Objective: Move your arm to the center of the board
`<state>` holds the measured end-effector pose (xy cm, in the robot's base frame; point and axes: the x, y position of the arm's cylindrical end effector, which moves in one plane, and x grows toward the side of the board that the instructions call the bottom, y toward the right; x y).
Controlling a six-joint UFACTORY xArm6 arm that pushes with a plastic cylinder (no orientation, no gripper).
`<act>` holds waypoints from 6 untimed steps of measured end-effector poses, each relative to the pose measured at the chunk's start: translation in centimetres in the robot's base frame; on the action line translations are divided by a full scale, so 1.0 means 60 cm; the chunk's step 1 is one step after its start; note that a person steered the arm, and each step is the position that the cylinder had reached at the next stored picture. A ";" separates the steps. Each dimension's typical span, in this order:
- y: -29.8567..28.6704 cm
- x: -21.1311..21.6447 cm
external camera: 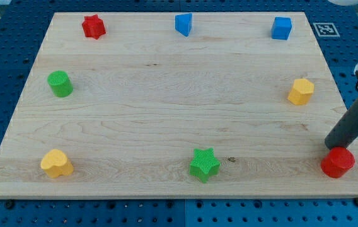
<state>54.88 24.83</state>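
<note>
My rod comes in from the view's right edge and slants down to the board's bottom right corner. My tip (pixel 329 146) rests on the wooden board (pixel 166 107), just above and left of the red cylinder (pixel 338 162), touching or nearly touching it. The board's middle lies far to the left of my tip.
Blocks ring the board: a red star (pixel 93 26) top left, a blue block (pixel 183 24) top middle, a blue cube (pixel 282 28) top right, a yellow hexagon (pixel 300 91) right, a green star (pixel 204 164) bottom middle, a yellow heart (pixel 56 163) bottom left, a green cylinder (pixel 60 84) left.
</note>
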 end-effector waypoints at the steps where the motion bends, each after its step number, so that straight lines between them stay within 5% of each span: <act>1: -0.010 0.000; 6: -0.289 -0.128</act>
